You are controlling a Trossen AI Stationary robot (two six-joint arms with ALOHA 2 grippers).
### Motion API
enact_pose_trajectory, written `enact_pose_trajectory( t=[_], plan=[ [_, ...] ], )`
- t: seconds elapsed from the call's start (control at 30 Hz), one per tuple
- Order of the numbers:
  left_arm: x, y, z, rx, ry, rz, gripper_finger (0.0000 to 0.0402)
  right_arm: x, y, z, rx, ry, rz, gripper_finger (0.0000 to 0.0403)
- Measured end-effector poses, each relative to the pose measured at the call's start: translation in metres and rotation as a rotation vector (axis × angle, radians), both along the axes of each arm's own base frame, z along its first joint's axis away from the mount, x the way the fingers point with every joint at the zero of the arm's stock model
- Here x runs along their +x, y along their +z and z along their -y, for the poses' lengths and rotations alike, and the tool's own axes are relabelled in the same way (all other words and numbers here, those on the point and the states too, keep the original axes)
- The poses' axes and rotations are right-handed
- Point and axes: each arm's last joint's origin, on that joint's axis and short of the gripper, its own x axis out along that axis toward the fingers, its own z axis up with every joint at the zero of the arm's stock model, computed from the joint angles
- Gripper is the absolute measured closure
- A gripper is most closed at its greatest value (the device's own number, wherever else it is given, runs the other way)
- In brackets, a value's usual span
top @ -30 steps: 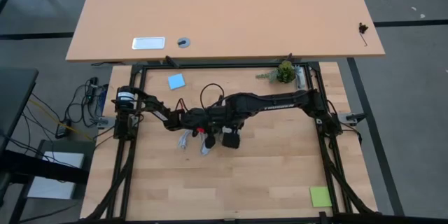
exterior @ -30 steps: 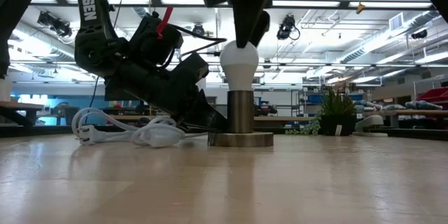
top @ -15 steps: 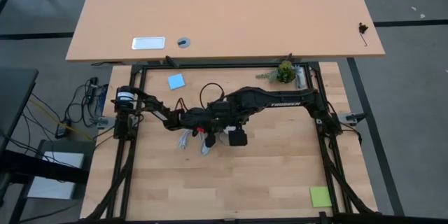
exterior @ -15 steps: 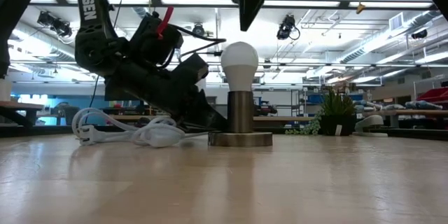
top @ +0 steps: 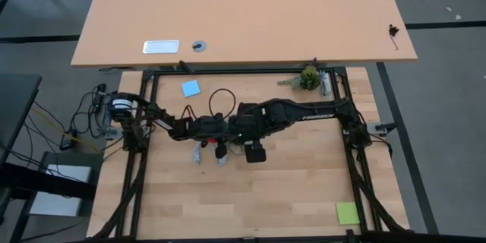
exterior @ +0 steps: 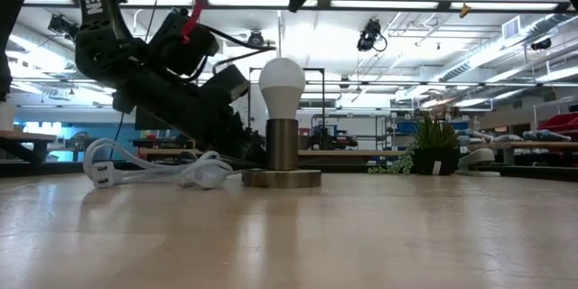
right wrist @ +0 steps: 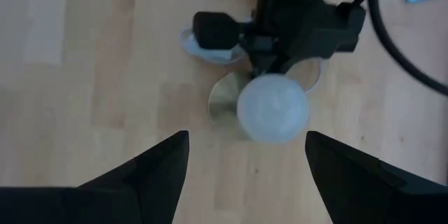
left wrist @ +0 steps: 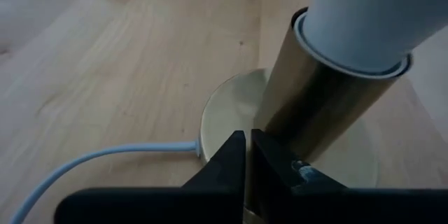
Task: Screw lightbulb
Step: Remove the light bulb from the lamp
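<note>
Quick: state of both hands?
Left hand: cannot tell, at the round brass socket base.
Right hand: open, empty, above the white frosted lightbulb.

The lightbulb (exterior: 282,87) below me is frosted white, seated in a brushed brass-toned socket tube (exterior: 282,144) on a pale metal base disc (exterior: 281,179). The cord (exterior: 153,173) is white. My surface (top: 288,186) is light wood with plank seams; my claws (right wrist: 245,175) are black.
</note>
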Motion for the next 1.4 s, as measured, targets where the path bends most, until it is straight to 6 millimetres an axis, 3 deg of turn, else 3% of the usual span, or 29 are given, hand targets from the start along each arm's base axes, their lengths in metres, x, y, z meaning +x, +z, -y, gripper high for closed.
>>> enact_pose_trajectory(
  t=[0.3, 0.43, 0.57, 0.73, 1.03, 1.17, 1.3, 1.4],
  plan=[
    [0.000, 0.002, 0.000, 0.003, -0.006, 0.010, 0.0370, 0.015, -0.033, -0.005, -0.042, 0.042, 0.027, 0.0110],
    [-0.001, 0.001, 0.000, 0.002, -0.007, 0.001, 0.0370, 0.013, -0.039, -0.006, -0.039, 0.046, 0.058, 0.0110],
    [-0.001, 0.001, 0.000, 0.001, -0.009, -0.001, 0.0370, 0.000, -0.031, -0.004, -0.032, 0.038, 0.171, 0.0110],
    [-0.001, 0.001, 0.000, 0.001, -0.009, 0.002, 0.0370, -0.030, -0.032, 0.002, -0.022, -0.026, 0.296, 0.0110],
    [0.000, 0.002, 0.000, 0.002, -0.009, 0.005, 0.0370, -0.078, -0.068, 0.010, 0.135, -0.163, 0.550, 0.0110],
    [0.000, 0.002, 0.000, 0.002, -0.009, 0.001, 0.0370, -0.081, -0.085, 0.003, 0.295, -0.150, 0.636, 0.0110],
    [0.000, 0.002, 0.000, 0.002, -0.008, 0.000, 0.0370, -0.077, -0.084, -0.008, 0.454, -0.067, 0.721, 0.0110],
    [-0.001, 0.001, 0.000, 0.001, -0.008, -0.006, 0.0370, -0.074, -0.085, -0.014, 0.460, -0.019, 0.752, 0.0111]
  ],
)
